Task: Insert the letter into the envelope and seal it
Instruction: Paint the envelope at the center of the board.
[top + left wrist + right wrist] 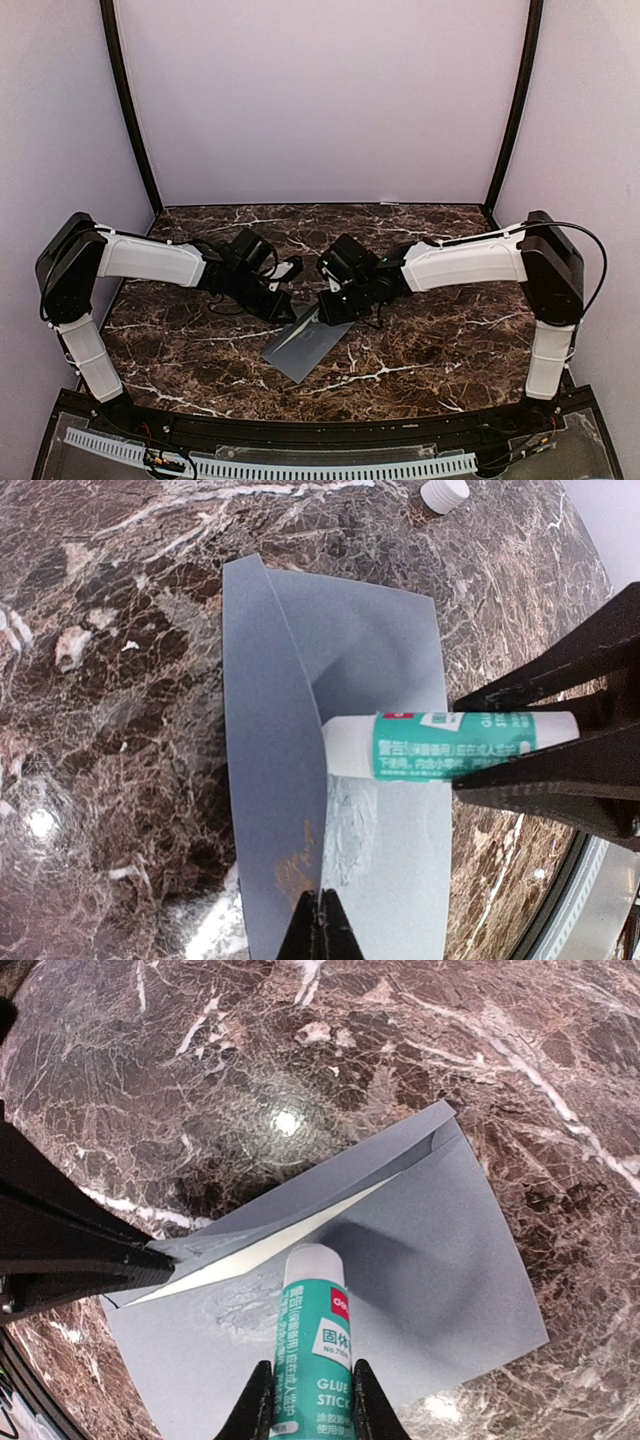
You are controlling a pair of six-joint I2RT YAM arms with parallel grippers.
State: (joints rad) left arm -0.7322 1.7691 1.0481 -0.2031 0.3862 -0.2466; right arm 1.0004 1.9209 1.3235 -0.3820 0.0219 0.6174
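While the left gripper pinches the lifted flap of the envelope lying on the marble table, the right gripper clasps a green glue stick, tip on the envelope under the flap; the letter shows as a pale sliver inside its mouth

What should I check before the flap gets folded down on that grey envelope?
1. Is the letter inside the envelope? Ok, a pale edge shows under the flap.
2. Is the flap held up by the left claw? Ok.
3. Is the glue stick firm in the right claw? Ok.
4. Is there a glue smear on the paper? Ok, a wet patch shows.
5. Does glue run along the whole flap edge? Cannot tell.
6. Is the stick clear of the flap's path? Not ok, its tip sits at the fold.
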